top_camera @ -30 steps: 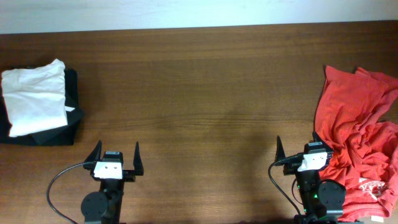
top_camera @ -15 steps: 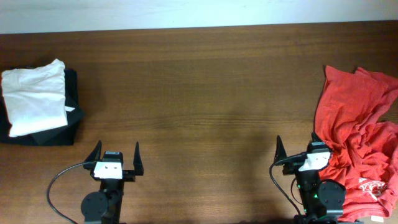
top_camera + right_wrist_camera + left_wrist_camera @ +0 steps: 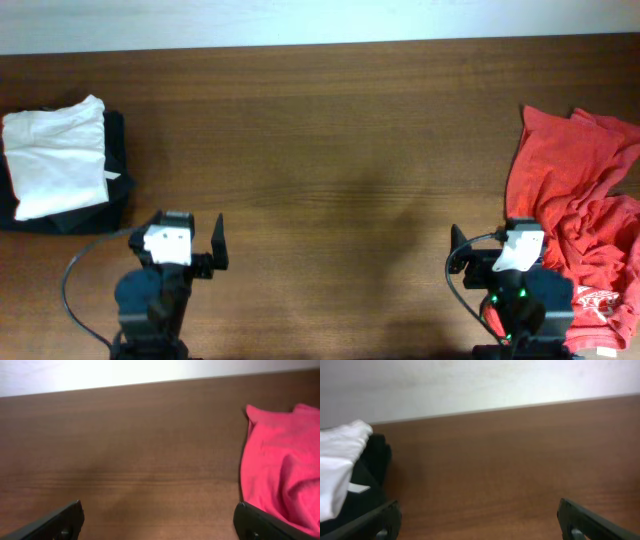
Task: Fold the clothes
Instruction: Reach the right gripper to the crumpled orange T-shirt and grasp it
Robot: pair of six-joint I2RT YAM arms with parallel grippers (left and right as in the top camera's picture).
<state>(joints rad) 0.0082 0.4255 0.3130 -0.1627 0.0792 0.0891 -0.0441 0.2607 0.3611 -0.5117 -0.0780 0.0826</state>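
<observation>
**Operator:** State the position of the clothes.

**Technician:** The red-orange T-shirt [image 3: 575, 195] lies crumpled and unfolded at the right edge of the surface [image 3: 320, 130]. It runs from well beyond mid-depth to the near edge. Part of it extends past the right border of the overhead view. White printed lettering [image 3: 600, 300] shows on its near portion.

**Operator:** State the condition of the right gripper.

**Technician:** The right gripper [image 3: 160, 525] is spread wide and holds nothing. It sits raised, at the near edge, just left of the T-shirt. In the wrist view its right-hand finger [image 3: 270, 522] stands in front of the red cloth. Contact between finger and cloth cannot be determined.

**Operator:** State the condition of the left gripper.

**Technician:** The left gripper [image 3: 480, 525] is also spread wide and holds nothing. It sits at the near edge on the left side, well apart from the T-shirt, over bare wood.

**Operator:** List other items on the surface.

**Technician:** A folded white garment [image 3: 55, 155] rests on top of a folded black garment [image 3: 112, 205] at the far left. Both lie well apart from the T-shirt.
</observation>
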